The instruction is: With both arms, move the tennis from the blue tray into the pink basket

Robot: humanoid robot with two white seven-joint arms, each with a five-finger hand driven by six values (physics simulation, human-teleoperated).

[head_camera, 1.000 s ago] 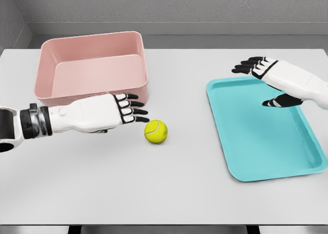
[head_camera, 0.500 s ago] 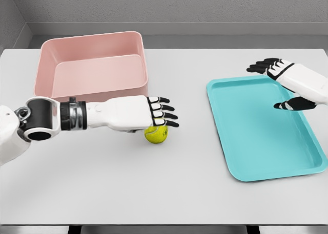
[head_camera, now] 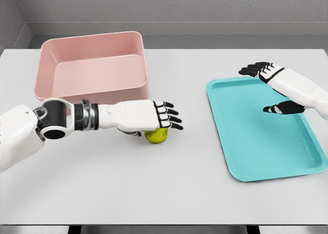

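Note:
The yellow-green tennis ball (head_camera: 157, 135) lies on the grey table between basket and tray, half hidden under my left hand (head_camera: 165, 117). That hand hovers palm down over the ball with its fingers stretched out flat, not closed around it. The pink basket (head_camera: 91, 66) stands at the back left, just behind the left forearm. The blue tray (head_camera: 261, 129) lies at the right with nothing in it. My right hand (head_camera: 271, 88) hangs over the tray's far right corner, fingers spread and holding nothing.
The table's front edge (head_camera: 164, 225) runs along the bottom of the view. A grey wall (head_camera: 179, 8) rises behind the table's back edge.
My left hand has slid right and lowered until it covers the ball, which has stayed put. The right hand has drifted slightly back left over the tray's far corner.

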